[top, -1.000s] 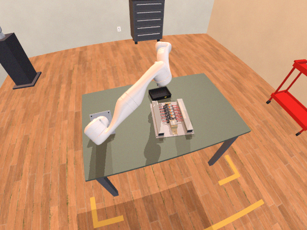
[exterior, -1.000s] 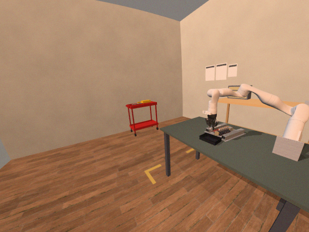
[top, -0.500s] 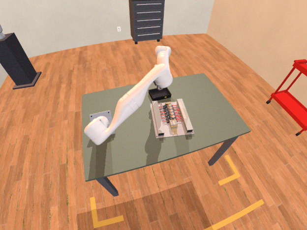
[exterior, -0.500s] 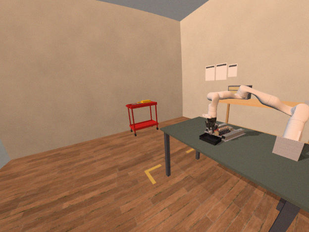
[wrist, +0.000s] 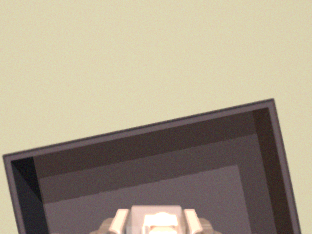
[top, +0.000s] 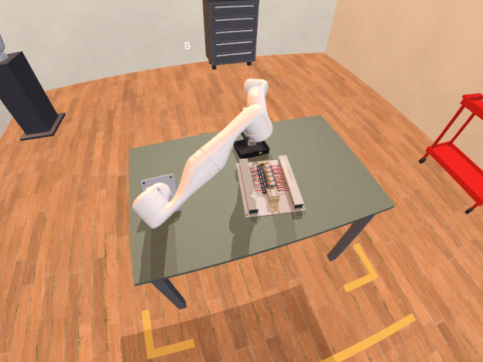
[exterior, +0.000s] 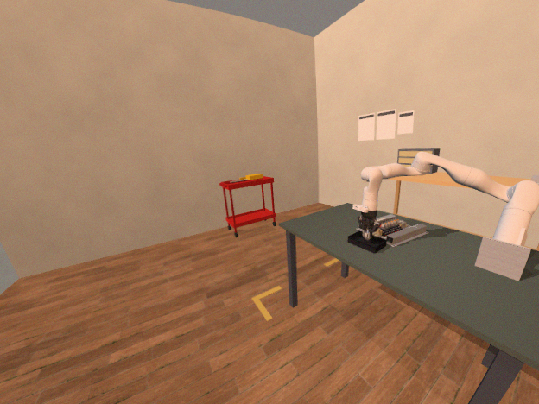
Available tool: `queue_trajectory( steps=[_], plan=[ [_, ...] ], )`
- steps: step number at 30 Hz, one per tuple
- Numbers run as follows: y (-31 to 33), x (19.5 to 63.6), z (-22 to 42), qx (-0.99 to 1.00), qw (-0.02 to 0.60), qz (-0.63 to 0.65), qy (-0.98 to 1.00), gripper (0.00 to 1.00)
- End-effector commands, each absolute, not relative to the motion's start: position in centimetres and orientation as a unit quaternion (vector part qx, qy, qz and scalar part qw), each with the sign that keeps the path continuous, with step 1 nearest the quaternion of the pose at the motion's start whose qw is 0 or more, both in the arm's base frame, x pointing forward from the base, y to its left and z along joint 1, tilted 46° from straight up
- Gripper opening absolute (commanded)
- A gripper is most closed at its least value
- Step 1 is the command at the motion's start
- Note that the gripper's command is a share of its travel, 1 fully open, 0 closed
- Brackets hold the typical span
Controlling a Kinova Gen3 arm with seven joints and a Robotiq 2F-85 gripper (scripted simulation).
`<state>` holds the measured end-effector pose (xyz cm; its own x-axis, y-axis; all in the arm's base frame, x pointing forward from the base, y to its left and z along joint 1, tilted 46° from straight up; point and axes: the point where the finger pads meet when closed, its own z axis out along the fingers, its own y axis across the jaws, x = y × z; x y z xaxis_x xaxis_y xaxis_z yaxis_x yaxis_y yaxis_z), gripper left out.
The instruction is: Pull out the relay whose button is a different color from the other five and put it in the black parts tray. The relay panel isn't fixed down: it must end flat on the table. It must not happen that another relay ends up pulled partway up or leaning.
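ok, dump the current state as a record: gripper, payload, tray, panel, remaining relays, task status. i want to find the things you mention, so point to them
gripper: shut on a relay, over the tray (top: 251, 141) (exterior: 367, 226) (wrist: 156, 222)
payload: pale, see-through-looking relay (top: 251, 143) (exterior: 367, 235) (wrist: 156, 211); its button color cannot be told
tray: black parts tray (top: 240, 154) (exterior: 363, 247) (wrist: 140, 128), on the table beside the panel; no other part visible in it
panel: relay panel (top: 265, 208) (exterior: 407, 235), looks flat on the table
remaining relays: a row with orange buttons (top: 268, 175) (exterior: 390, 224); exact count unclear
status: relay out of the panel, not released
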<state>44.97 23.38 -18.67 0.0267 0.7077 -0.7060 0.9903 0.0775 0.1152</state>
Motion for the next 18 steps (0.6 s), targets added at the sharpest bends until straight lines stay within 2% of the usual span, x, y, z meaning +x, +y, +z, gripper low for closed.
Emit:
queue_trajectory(
  steps=[1, 18],
  plan=[
    [23.1, 45.1, -19.0, 0.642, 0.318, -0.221, 0.662, 0.0],
    [21.9, 45.3, -20.2, 0.642, 0.318, -0.221, 0.662, 0.0]
  ],
)
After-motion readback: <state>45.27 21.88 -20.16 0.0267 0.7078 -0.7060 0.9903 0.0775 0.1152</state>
